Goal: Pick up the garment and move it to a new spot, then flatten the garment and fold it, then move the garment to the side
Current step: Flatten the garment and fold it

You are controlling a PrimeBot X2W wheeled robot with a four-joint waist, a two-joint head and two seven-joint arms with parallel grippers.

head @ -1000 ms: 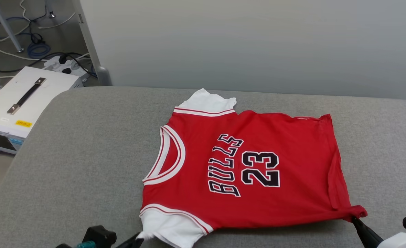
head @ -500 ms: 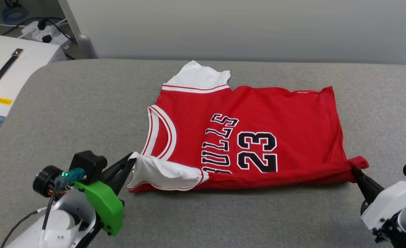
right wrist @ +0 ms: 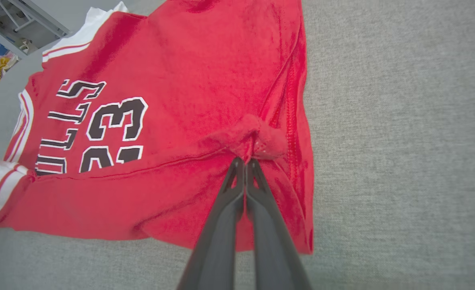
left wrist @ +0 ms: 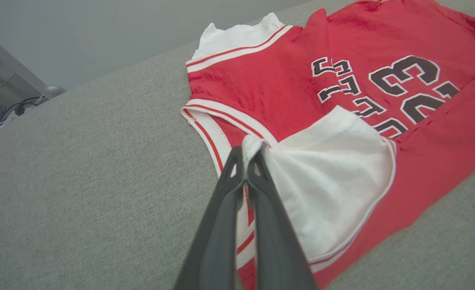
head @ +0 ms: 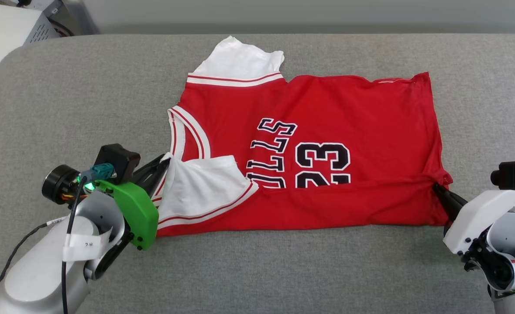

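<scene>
The red knit jersey [head: 327, 109] lies flat across the middle of the grey woven-fabric bench [head: 65, 87], with its neckline toward the rounded left end. Its near edge is doubled over the black lettering [head: 301, 157]. The left gripper [left wrist: 245, 152] has its slim dark fingers pressed together on the bunched tip of the white near sleeve [head: 200, 185]. The right gripper [right wrist: 244, 161] is clamped likewise on the puckered red hem corner [right wrist: 257, 137].
</scene>
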